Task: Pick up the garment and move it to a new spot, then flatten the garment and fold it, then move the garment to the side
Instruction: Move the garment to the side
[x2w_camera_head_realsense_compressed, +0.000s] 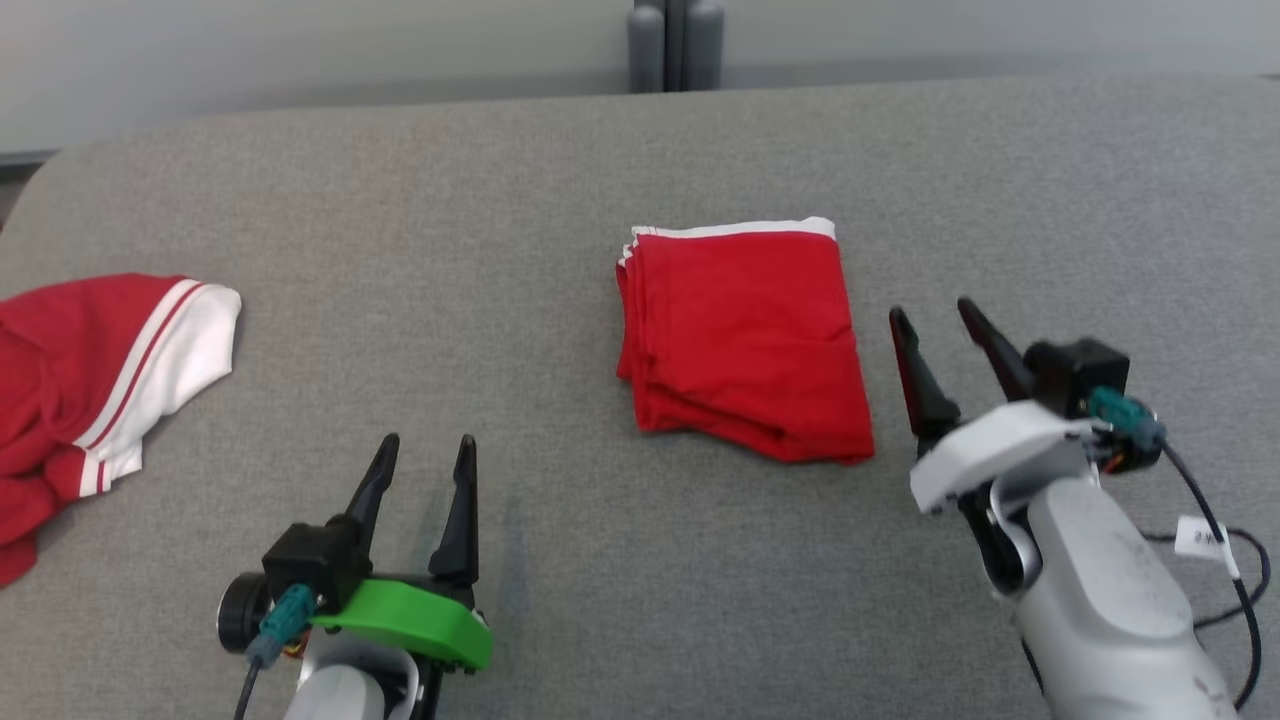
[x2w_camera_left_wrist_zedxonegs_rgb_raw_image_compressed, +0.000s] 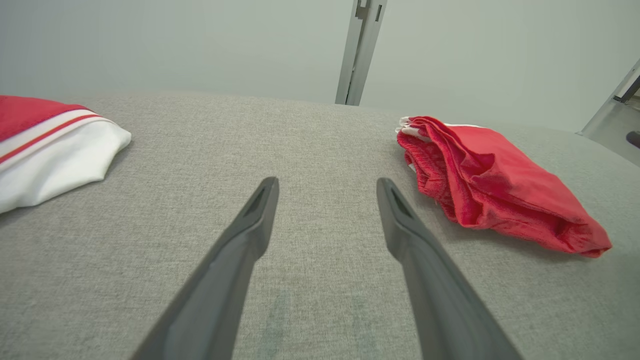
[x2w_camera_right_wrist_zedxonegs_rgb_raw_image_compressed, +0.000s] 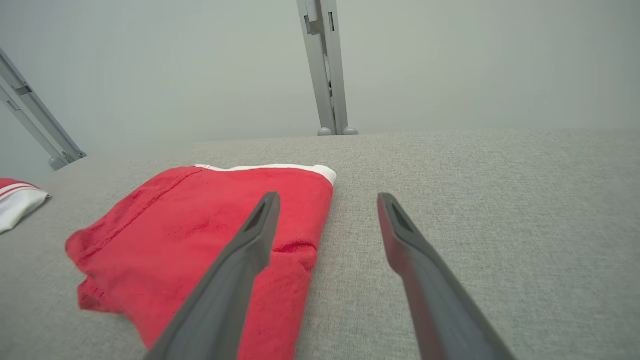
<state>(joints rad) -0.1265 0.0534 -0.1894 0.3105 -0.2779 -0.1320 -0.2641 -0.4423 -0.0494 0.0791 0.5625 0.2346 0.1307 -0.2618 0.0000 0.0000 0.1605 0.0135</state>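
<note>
Garment lying bunched at left edge of grey surface, ungrasped | left gripper hovering spread, empty, away from it | right gripper hovering spread, empty, just beside folded red pile.

Red shirt, white at the sleeve, thin red stripes across the white. Plain red pile, white edging along the far hem. Heathered grey weave over the counter. Left pincer: black fingers, green bracket. Right pincer: black fingers, white bracket. Teal plug at each wrist. Grey post against a pale wall.
</note>
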